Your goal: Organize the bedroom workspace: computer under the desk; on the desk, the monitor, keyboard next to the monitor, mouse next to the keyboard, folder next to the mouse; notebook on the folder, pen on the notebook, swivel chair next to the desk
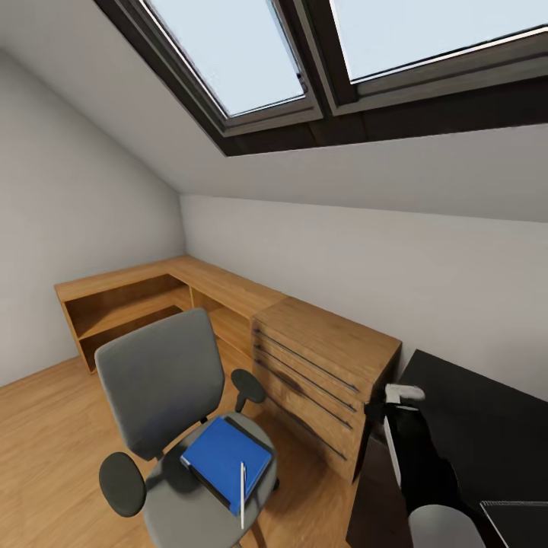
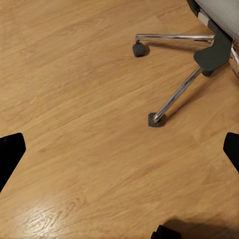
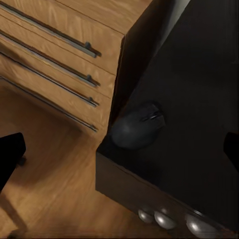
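Black and glossy, the long L-shaped worktop [image 1: 487,426] stands at your right, butted against the light wooden drawer chest [image 1: 320,373]. One grey fabric swivel chair [image 1: 171,411] on a chrome base sits well apart from that worktop, in front of the chest's drawers. On its seat lies one flat bright blue folder [image 1: 224,457], long axis pointing toward the chest, with one thin white pen [image 1: 243,495] resting on the folder's near edge. One small dark rounded mouse [image 3: 137,127] lies at the worktop's corner. Your left gripper [image 2: 119,149] is spread wide above the floor near the chair's base, so it's the nearer arm for the folder; your right gripper [image 3: 119,149] is also wide, over the mouse.
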Motion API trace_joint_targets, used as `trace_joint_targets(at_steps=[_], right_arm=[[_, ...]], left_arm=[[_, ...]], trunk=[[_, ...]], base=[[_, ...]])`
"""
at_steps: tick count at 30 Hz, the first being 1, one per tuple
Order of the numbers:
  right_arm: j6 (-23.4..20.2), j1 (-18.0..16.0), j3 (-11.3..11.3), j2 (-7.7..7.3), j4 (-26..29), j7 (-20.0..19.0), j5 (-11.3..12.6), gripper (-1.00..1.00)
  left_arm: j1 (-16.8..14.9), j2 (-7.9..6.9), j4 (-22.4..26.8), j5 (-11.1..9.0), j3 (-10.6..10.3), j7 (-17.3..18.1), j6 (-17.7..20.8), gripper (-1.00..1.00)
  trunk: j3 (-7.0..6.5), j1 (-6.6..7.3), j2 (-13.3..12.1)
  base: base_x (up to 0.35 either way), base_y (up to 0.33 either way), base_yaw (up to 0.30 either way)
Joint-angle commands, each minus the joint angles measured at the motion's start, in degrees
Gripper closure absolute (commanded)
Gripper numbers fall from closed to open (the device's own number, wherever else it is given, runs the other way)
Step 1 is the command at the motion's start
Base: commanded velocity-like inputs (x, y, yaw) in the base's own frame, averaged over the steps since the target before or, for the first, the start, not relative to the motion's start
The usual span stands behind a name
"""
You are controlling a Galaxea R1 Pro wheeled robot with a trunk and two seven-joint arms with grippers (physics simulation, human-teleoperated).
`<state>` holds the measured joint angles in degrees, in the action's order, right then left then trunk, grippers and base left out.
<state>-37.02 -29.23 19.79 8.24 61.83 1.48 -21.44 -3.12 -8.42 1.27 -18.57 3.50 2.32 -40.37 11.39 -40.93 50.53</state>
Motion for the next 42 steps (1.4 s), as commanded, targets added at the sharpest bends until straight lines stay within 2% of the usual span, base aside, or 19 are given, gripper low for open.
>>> trace_joint_targets(at_steps=[1,5,8,11,20,26,30,35,42], right_arm=[[-0.7,-0.1,1.1,-0.02,0.0,0.1,0.1,-1.00],[-3.8,-0.1,4.1,-0.16,0.0,-0.1,0.3,-1.00],[-4.6,-0.1,4.8,-0.46,0.1,-0.3,0.3,-1.00],[-4.8,-0.1,5.0,-1.17,0.1,-0.4,0.3,-1.00],[-4.8,0.0,5.1,-1.84,0.0,-0.4,0.3,-1.00],[-4.8,-0.1,5.7,-3.46,-0.3,-0.4,0.3,-1.00],[-4.8,0.0,6.0,-3.82,-0.6,-0.7,0.5,-1.00],[-4.8,-0.1,6.1,-4.01,-0.6,-3.1,2.4,-1.00],[-4.8,-0.1,6.1,-4.03,-0.8,-3.7,2.7,-1.00]], left_arm=[[0.0,-0.01,0.0,0.0,0.3,0.3,-0.1,-1.00],[0.0,-0.02,0.0,0.0,0.4,0.3,-0.1,-1.00],[0.0,-0.02,0.0,0.0,0.4,0.3,-0.1,-1.00],[0.0,-0.02,0.0,0.0,0.4,0.3,-0.1,-1.00],[0.0,-0.02,0.0,0.1,0.4,0.3,-0.1,-1.00],[0.0,-0.02,0.0,0.1,0.4,0.4,-0.1,-1.00],[0.0,-0.02,0.0,0.1,0.4,0.4,-0.1,-1.00],[0.0,-0.02,0.0,0.1,0.5,0.4,-0.1,-1.00],[0.0,-0.02,0.0,0.0,0.5,0.4,-0.1,-1.00]], trunk=[[0.08,-0.01,0.1],[0.08,-0.01,0.1],[0.08,-0.01,0.1],[0.08,-0.01,0.1],[0.08,-0.01,0.1],[0.08,-0.01,0.1],[0.08,-0.01,0.1],[0.08,-0.01,0.1],[0.08,-0.01,0.1]], base=[[0.000,0.000,0.000],[0.044,0.000,0.000],[0.241,0.000,0.000],[0.259,0.000,0.000],[0.068,0.000,0.000],[0.160,0.000,0.000],[0.262,0.000,0.000],[0.100,0.000,0.000],[0.015,0.000,0.000]])
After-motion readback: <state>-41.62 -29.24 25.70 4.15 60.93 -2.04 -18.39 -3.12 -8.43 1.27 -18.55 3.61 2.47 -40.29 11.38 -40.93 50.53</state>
